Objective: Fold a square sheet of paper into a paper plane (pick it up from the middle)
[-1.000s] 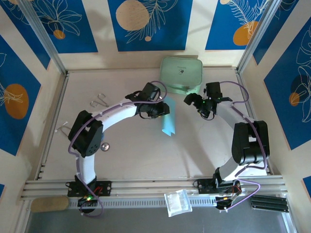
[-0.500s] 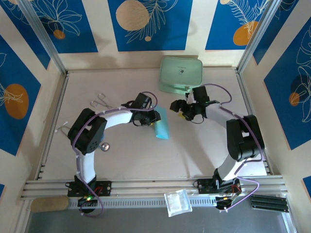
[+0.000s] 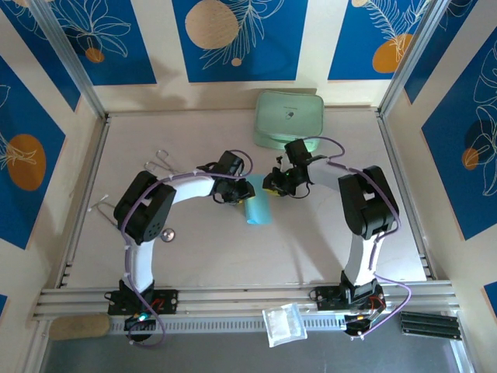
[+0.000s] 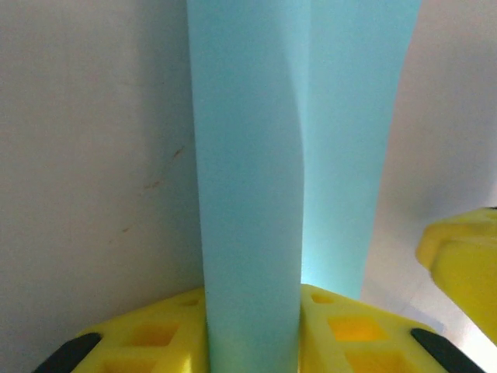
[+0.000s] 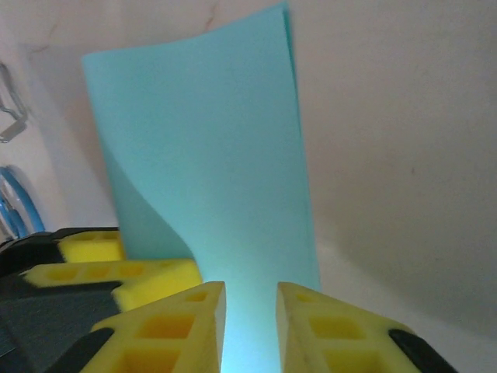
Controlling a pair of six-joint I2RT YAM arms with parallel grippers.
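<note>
The sheet of paper (image 4: 248,194) looks smooth and matt (slightly translucent), the fingers (image 4: 147,342) matt yellow plastic.

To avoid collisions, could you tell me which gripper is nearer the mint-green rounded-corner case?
Right. The right gripper is just near-side of the mint-green rounded-corner case; the left gripper lies farther left.

One sky-blue folded sheet of paper (image 3: 258,208) at the centre of the frame. One mint-green rounded-corner case (image 3: 289,119) above it. Two white-and-black robot arms (image 3: 147,210) (image 3: 365,203). One small round metal piece (image 3: 167,233) at left, one clear plastic bag (image 3: 283,323) at the bottom edge — and one tan pad (image 3: 78,326) in the lower-left corner.
</note>
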